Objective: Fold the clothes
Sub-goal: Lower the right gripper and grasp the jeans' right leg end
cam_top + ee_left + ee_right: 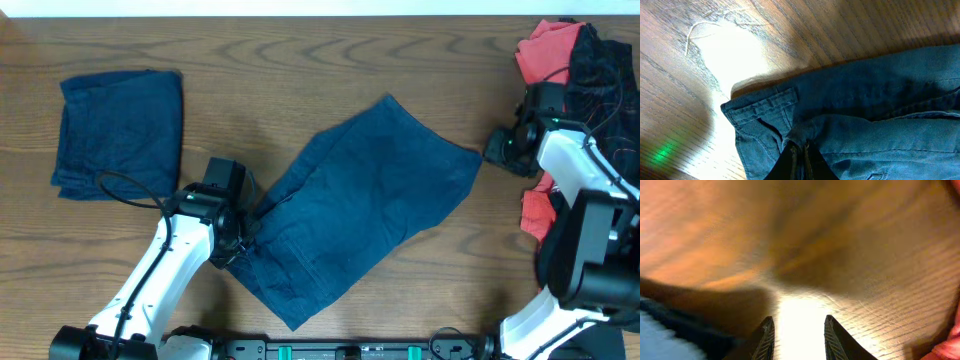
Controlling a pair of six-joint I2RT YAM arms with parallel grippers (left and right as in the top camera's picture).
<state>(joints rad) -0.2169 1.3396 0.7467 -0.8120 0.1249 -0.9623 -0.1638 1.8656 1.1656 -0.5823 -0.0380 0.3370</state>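
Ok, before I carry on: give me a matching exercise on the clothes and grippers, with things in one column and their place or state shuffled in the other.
Things:
1. folded blue garment
2. spread denim piece
3. red and black pile
4. right gripper

Place or state:
A. heaped at the far right edge
B. open over the bare table
C. far left, lying flat, nothing touching it
D. centre, edge pinched by the shut left gripper

Pairs: 1-C, 2-D, 3-A, 4-B.

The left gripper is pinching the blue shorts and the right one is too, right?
Not quite. The left gripper is pinching the shorts, but the right gripper is open over the table, holding nothing; the right wrist view shows it.
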